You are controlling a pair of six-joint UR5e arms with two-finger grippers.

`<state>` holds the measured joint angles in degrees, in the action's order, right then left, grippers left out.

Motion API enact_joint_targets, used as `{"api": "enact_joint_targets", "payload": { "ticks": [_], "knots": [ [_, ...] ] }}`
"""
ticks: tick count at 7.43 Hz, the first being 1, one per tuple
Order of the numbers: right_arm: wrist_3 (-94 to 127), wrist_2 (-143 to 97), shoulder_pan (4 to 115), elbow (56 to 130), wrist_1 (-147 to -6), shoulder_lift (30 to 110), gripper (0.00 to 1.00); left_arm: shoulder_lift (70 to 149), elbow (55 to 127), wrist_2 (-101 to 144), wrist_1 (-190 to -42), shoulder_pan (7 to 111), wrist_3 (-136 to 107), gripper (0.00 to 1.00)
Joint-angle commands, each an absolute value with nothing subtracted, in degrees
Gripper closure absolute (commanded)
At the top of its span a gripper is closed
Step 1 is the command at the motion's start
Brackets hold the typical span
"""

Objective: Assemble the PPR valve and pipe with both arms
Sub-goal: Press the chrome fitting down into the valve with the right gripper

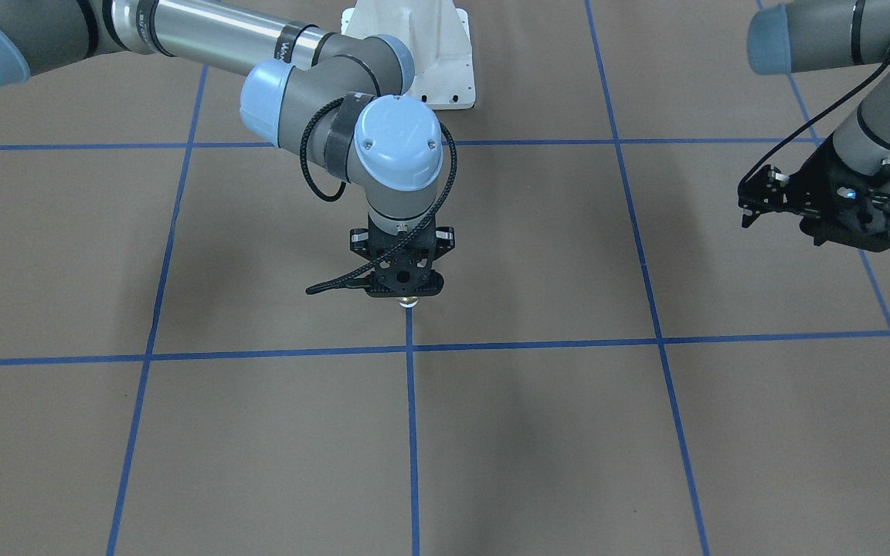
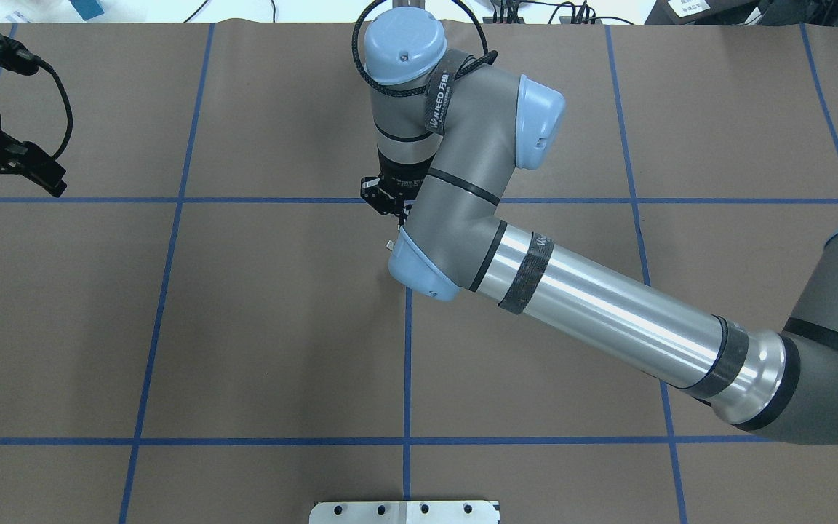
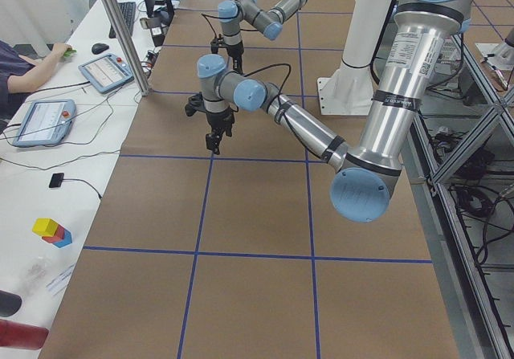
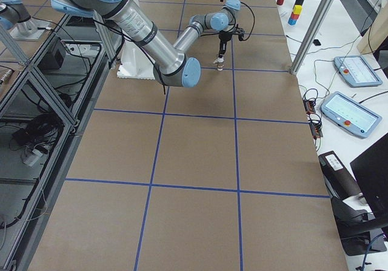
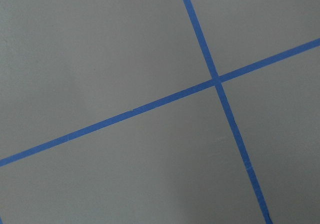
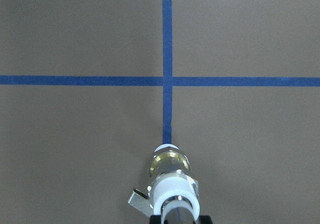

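Two grippers to manage. Hold the right gripper pinched firmly on the PPR valve, hanging low over the blue tape cross at mid-table. Bring in the left gripper, well apart near the table's edge; it is spread wide open. Cannot make out the pipe. Align bores before pushing. On the right wrist's strap: apparently "WANFEED".

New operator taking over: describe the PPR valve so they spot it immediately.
Follow the right arm toward the blue tape crossing. At its tool tip is the PPR valve: stubby, white ring ends, brass middle band, grey side lever, the only white-and-brass thing there.
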<state>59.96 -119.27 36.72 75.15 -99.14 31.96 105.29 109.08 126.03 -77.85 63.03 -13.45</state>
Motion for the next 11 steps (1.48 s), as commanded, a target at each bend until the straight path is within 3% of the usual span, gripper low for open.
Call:
{"api": "enact_joint_targets", "payload": {
  "ticks": [1, 5, 8, 10, 11],
  "knots": [
    [60.0, -119.2, 36.7, 75.1, -99.1, 31.9, 0.89, 105.3, 109.1, 126.0, -77.9, 63.0, -13.4, 0.00],
    [60.1, -119.2, 36.7, 75.1, -97.1, 32.5, 0.70, 105.3, 109.1, 126.0, -77.9, 62.9, -13.4, 0.00],
    [60.1, -119.2, 36.7, 75.1, -97.1, 32.5, 0.64, 105.3, 109.1, 126.0, -77.9, 62.9, -13.5, 0.00],
    [60.1, -119.2, 36.7, 75.1, -97.0, 32.5, 0.50, 105.3, 109.0, 126.0, -77.9, 62.9, -13.4, 0.00],
    [60.1, -119.0, 36.7, 75.1, -97.0, 32.5, 0.49, 105.3, 109.0, 126.0, -77.8, 62.9, -13.4, 0.00]
  ]
}}
